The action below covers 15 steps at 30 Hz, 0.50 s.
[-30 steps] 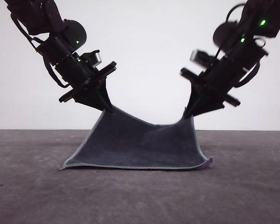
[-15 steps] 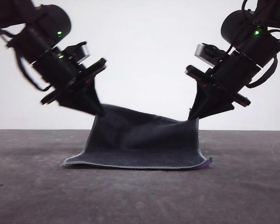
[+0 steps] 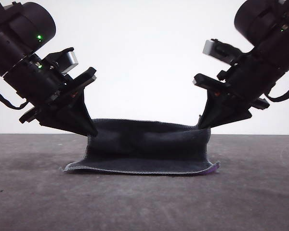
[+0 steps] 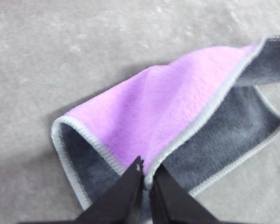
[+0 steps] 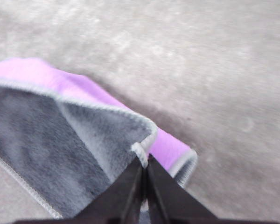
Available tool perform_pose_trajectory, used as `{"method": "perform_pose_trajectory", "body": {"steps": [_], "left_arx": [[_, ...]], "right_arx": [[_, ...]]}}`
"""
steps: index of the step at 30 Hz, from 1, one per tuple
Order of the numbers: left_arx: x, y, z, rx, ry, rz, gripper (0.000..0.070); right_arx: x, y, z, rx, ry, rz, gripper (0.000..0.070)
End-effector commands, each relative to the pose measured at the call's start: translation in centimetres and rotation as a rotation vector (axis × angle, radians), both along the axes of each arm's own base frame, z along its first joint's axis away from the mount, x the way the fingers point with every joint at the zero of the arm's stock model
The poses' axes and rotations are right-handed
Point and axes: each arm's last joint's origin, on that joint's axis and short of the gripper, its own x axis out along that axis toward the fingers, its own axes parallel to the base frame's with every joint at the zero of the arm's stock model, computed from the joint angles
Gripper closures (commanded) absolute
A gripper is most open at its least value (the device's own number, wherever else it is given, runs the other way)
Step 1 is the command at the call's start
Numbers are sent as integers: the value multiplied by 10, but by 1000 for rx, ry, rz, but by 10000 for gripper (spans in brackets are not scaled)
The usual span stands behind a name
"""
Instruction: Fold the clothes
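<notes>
Pinching the cloth (image 3: 147,147): left gripper (image 3: 90,133) and right gripper (image 3: 201,126) each clamp one far corner, fingers pressed together on the fabric. Far edge is raised w/ slack between grippers. Near edge lies on the grey table (image 3: 144,202). Purple face visible in both wrist views.

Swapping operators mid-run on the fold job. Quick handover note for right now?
Left gripper: shut on the cloth's far left corner, held low above the table.
Right gripper: shut on the far right corner, at about the same height.
Cloth: near edge lies flat on the table, grey face toward the front camera; the far edge is lifted and doubled over toward the near edge, purple face showing on top in the wrist views.
Done: both far corners gripped and raised, fold begun.
Left: likely carry the corners over to the near edge, lay them down, release.
</notes>
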Motion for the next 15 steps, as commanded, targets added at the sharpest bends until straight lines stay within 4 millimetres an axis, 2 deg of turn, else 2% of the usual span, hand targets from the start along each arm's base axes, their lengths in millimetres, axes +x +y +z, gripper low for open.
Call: {"method": "perform_pose_trajectory", "body": {"steps": [1,15], "left_arx": [[0,-1,-3,-1,8,5,695],[-3,1,-3,22,33,47,695]], "right_arx": [[-1,1,-1,-1,-7,3,698],[-13,2,-9,-14,29,21,699]]}}
